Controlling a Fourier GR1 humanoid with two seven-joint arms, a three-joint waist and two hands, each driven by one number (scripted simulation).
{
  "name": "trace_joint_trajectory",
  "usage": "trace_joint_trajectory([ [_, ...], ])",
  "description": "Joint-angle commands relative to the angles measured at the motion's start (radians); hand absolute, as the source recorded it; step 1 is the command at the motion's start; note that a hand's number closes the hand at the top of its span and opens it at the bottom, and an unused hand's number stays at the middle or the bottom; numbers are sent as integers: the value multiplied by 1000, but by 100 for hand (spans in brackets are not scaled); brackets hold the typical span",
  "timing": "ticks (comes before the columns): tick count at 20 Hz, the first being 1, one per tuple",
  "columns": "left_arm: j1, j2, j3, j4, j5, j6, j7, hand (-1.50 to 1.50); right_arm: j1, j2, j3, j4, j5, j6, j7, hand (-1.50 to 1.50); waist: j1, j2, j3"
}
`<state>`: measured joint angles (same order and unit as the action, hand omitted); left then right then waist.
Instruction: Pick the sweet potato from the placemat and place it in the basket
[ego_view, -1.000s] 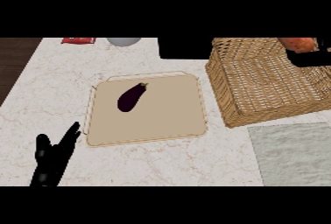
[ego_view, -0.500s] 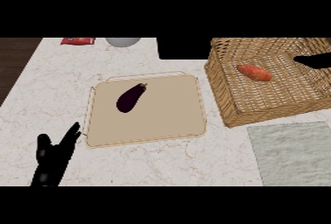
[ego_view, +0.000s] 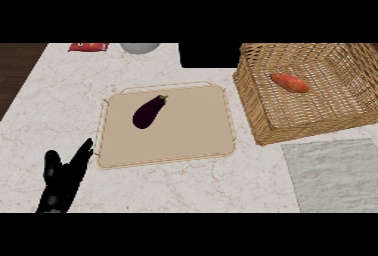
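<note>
An orange sweet potato (ego_view: 290, 82) lies inside the wicker basket (ego_view: 266, 120) at the upper right, on its woven floor. The beige placemat (ego_view: 184, 135) sits at the middle of the counter with only a purple eggplant (ego_view: 148, 111) on it. My left hand (ego_view: 63, 177) rests at the lower left, off the placemat's left corner, fingers straight and pointing up, holding nothing. My right hand does not show anywhere in the head view.
A pale grey cloth (ego_view: 336, 175) lies at the lower right, below the basket. A red packet (ego_view: 88, 47) and a grey round object (ego_view: 140, 47) sit at the counter's far edge. The counter's dark left edge (ego_view: 13, 75) runs down the upper left.
One second ago my right hand was over the basket with the sweet potato. It then let go and drew back to the right; now it is out of view and the sweet potato lies in the basket.
</note>
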<state>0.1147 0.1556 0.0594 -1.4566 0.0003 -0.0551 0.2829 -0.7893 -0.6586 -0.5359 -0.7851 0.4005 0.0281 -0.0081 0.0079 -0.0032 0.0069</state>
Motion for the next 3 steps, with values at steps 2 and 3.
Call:
trace_joint_trajectory([
  [2, 11, -38, -32, 33, -36, 29, 13, 0, 51, -148, -84, 76, -57, 67, -50, -150, -5, 6, -6],
  [3, 19, -1, 3, 55, 2, -22, -19, 0, 74, -149, -92, 107, -68, 72, -80, -150, -2, 7, -6],
])
